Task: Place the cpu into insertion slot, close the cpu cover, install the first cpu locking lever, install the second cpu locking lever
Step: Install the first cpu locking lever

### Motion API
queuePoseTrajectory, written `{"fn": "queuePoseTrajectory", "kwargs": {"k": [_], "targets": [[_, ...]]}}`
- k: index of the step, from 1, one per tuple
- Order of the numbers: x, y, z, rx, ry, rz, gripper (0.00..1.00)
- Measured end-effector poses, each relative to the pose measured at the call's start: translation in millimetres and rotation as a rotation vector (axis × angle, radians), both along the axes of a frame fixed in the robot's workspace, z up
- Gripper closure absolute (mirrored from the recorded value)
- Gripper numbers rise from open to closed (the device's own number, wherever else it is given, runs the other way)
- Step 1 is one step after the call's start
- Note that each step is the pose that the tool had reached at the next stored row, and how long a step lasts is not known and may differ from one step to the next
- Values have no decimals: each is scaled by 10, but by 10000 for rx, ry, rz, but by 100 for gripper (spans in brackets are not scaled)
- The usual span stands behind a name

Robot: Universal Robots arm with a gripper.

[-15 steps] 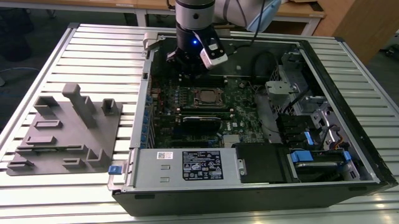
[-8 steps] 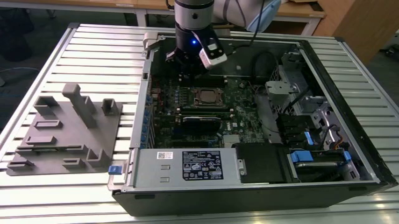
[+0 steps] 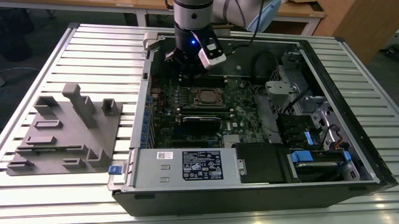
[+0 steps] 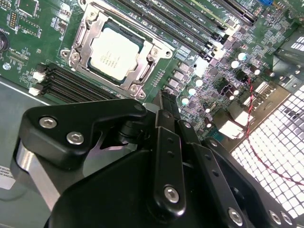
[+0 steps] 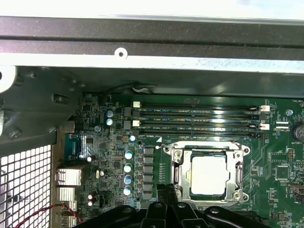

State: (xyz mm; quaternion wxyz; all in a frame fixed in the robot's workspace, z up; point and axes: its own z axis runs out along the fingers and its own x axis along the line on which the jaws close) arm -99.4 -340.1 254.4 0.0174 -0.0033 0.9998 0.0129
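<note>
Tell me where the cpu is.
In the second wrist view the cpu sits in the insertion slot, framed by the cpu cover, beside the long memory slots.

A slatted metal desk (image 3: 93, 51) filled the scene. Wooden tables (image 3: 299, 11) stood at twelve o'clock, dark floor (image 3: 9, 93) at nine.

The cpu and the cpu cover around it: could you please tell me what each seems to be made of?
The cpu has a dull, pale silvery top with an even matte sheen, probably a plated metal lid. The cpu cover looks like thin stamped sheet metal, brighter and glossier, with highlights along its edges. It is likely steel, though the alloy cannot be told.
</note>
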Motion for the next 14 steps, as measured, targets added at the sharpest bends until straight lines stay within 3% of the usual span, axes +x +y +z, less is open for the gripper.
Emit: {"fn": "queuePoseTrajectory", "kwargs": {"k": [6,14], "targets": [[-66,0,-8,1,-1,-1,89],[-70,0,-8,0,0,0,89]]}}
